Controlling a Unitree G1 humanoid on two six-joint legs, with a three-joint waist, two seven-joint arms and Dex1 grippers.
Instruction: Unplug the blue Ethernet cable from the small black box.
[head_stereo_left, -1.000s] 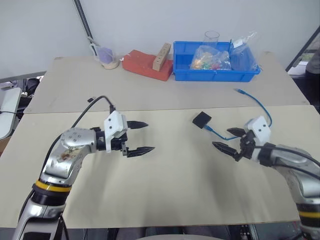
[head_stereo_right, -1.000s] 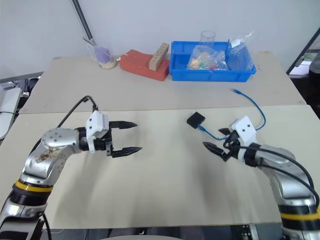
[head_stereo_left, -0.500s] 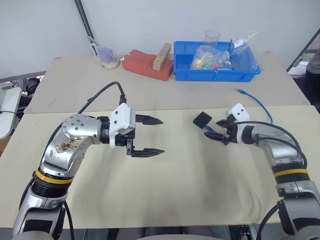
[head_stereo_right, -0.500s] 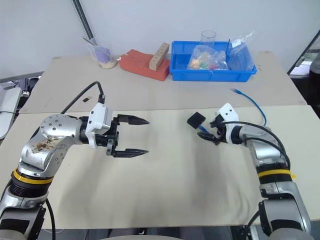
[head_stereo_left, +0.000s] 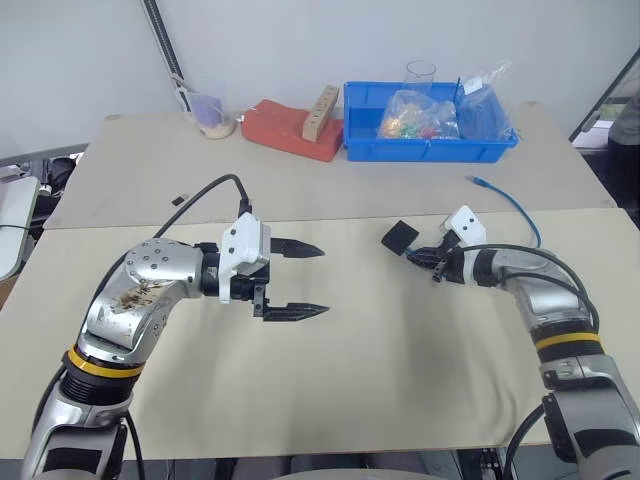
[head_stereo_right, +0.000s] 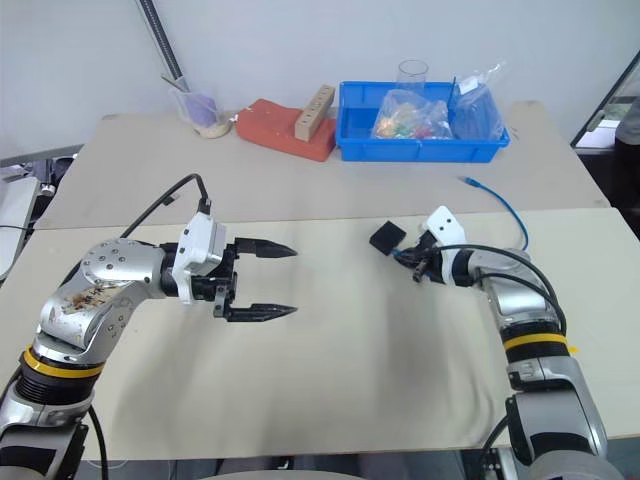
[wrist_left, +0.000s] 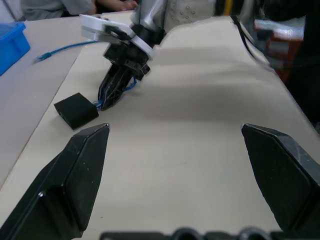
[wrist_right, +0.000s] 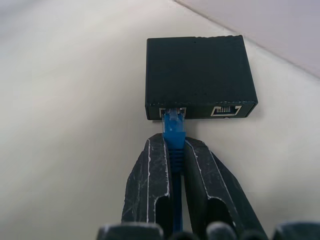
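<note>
Blue Ethernet cable (wrist_right: 173, 131) now pinched just behind plug by right gripper (wrist_right: 174, 165); fingers spread a second ago, since advanced to box and clamped. Plug still seated in left port of small black box (wrist_right: 197, 70), so grasp secured, pull pending. Box flat on near table (head_stereo_left: 400, 400), mid-right; cable trails away toward blue bin (head_stereo_left: 430, 148). Left gripper (head_stereo_left: 295, 280) hovering mid-table, fingers wide apart, empty.

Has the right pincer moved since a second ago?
Yes. The right pincer went toward the small black box and shut on the blue Ethernet cable at its plug.
</note>
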